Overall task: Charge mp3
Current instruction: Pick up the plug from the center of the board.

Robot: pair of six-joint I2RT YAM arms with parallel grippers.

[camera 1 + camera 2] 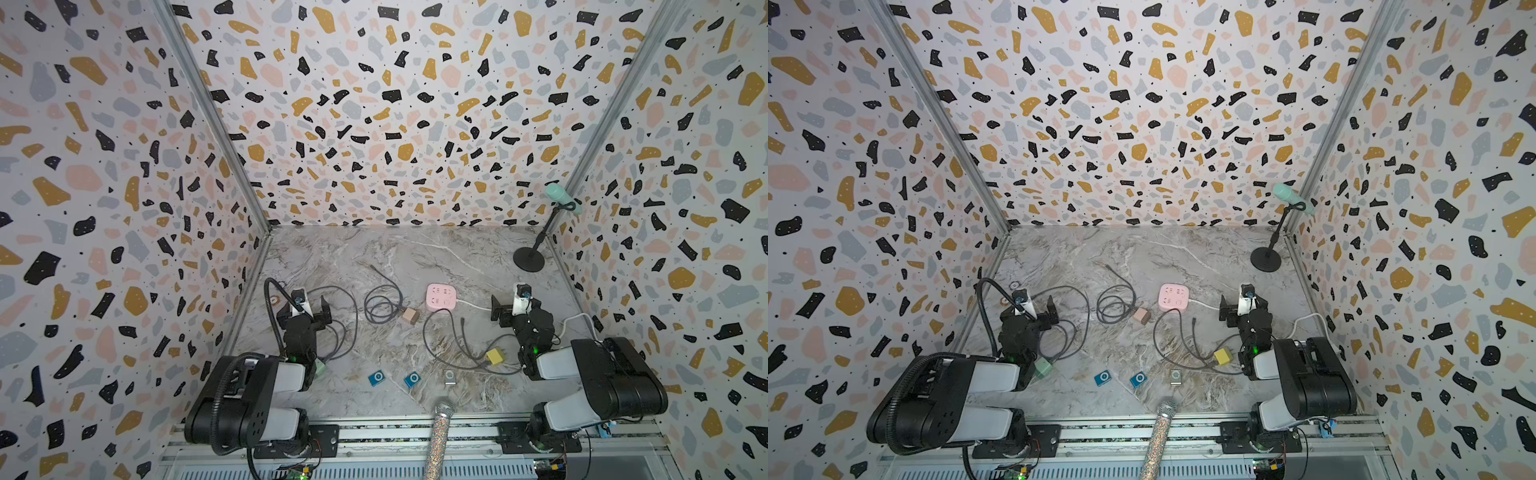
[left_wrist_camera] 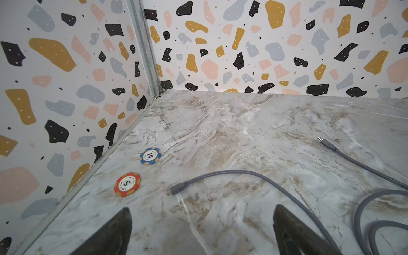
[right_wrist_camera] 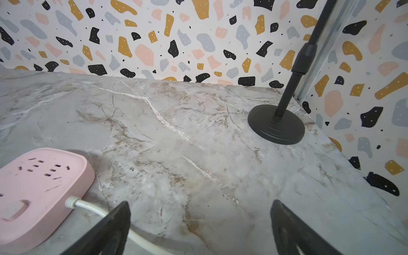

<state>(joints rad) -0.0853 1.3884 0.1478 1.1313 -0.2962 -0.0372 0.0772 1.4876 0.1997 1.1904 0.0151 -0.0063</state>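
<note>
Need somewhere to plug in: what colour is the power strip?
Pink power strip, clearest in the right wrist view.

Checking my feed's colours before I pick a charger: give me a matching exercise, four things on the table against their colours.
Things:
1. power strip
2. left charger cube
3. right charger cube
4. middle charger cube

Colours:
A. yellow
B. pink
C. tan
D. green

Pairs: 1-B, 2-D, 3-A, 4-C.

I see a mint microphone (image 1: 561, 196) on a black stand (image 1: 528, 259) at centre right in a top view, and a glitter microphone (image 1: 438, 440) at bottom centre. A blue poker chip (image 2: 150, 156) and an orange poker chip (image 2: 127, 184) lie apart on my counter (image 2: 242, 132), near the wall.
</note>
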